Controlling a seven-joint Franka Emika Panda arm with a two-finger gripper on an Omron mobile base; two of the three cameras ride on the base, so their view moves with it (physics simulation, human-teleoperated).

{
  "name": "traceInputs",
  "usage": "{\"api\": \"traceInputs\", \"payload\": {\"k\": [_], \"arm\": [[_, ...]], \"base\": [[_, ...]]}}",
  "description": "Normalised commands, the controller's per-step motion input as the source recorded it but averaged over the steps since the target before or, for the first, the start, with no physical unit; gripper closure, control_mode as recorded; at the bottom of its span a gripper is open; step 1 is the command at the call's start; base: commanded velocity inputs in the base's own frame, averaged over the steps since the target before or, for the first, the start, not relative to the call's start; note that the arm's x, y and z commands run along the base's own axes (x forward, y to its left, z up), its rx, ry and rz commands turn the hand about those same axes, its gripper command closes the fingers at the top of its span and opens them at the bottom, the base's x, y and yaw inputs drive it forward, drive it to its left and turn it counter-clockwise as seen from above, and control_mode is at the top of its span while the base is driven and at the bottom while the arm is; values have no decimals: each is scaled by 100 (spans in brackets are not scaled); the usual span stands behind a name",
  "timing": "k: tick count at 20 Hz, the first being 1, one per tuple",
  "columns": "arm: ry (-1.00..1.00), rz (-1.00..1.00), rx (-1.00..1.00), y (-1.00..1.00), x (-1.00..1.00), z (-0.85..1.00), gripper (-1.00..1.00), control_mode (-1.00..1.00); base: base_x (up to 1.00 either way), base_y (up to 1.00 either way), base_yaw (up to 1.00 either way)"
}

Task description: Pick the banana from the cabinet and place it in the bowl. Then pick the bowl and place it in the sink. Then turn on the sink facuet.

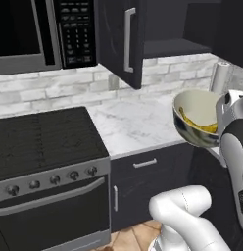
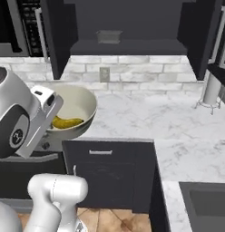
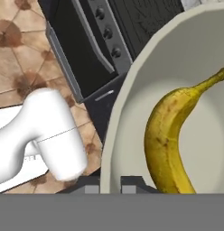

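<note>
You have the first step done: the small curved yellow banana [image 3: 170,135] lies inside the round, deep cream-white bowl [image 2: 82,106]. Your two-finger gripper [image 3: 110,184] pinches the bowl's rim and holds it tilted, off the marble counter [image 2: 146,122]. Carrying it to the matte black sink [image 2: 209,204] and opening the tap remain.

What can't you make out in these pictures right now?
- Sink, right base view: cut off by the frame corner; its drain is unseen.
- Gripper, hand view: the fingertips straddle the bowl rim, contact unclear.
- Banana, left base view: partly hidden by the arm.
</note>
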Motion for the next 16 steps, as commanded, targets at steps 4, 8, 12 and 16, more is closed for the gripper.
{"api": "traceInputs", "payload": {"k": [4, 8, 12, 16], "arm": [[0, 0, 0, 0, 0, 0, 100, 100], [0, 0, 0, 0, 0, 0, 100, 100], [0, 0, 0, 0, 0, 0, 100, 100], [0, 0, 0, 0, 0, 0, 100, 100]], "base": [[-43, 57, -72], [-53, 33, -81], [-49, 7, -85], [-29, -1, -79]]}}
